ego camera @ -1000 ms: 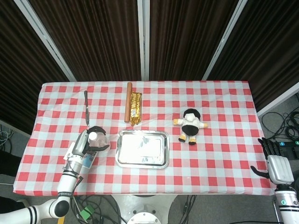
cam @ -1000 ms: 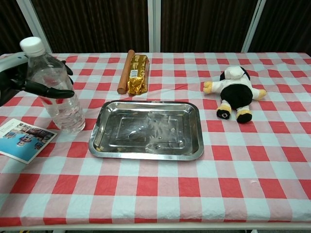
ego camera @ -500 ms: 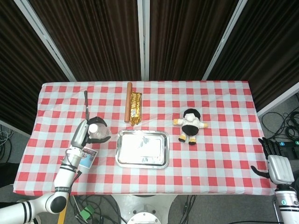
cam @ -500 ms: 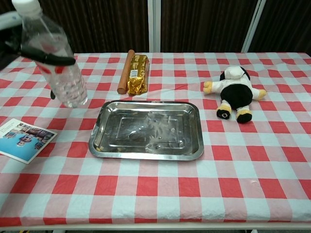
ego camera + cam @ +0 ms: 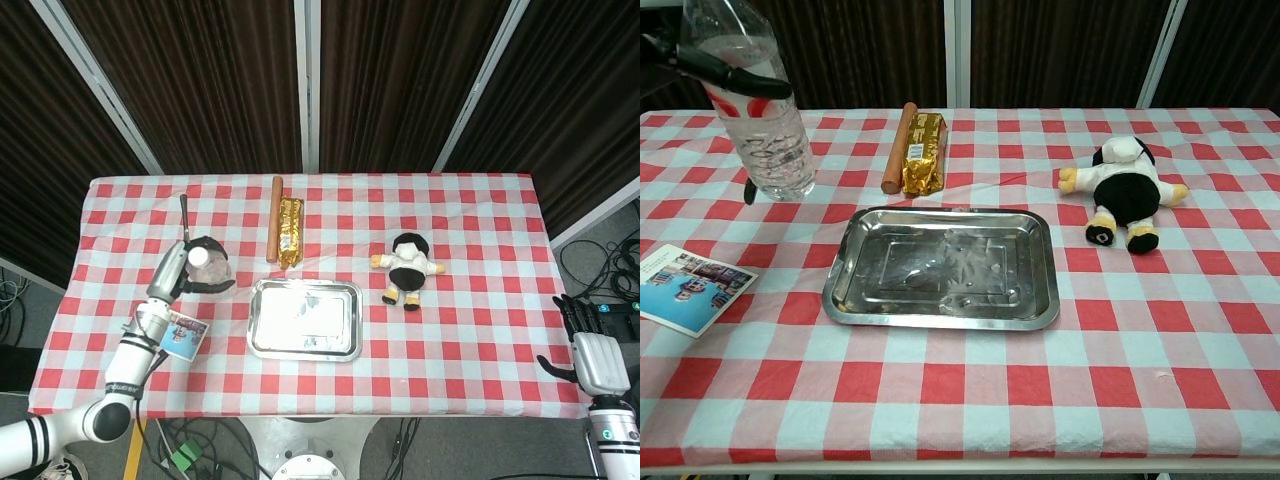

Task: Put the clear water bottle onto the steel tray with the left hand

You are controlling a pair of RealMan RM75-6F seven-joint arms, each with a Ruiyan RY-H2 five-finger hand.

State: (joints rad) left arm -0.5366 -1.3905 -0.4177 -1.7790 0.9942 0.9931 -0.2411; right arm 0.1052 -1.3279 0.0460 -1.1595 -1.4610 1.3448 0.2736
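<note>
Gripping the clear water bottle [image 5: 758,120] in left hand [image 5: 190,270], lifted off the table, left of steel tray [image 5: 940,312]; right hand [image 5: 590,350] holds nothing, fingers apart.

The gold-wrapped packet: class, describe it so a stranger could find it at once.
Start at the steel tray in the middle of the checked table. Just beyond its far edge lies the gold-wrapped packet, beside a plain brown wooden rod; only the packet is shiny and labelled.
</note>
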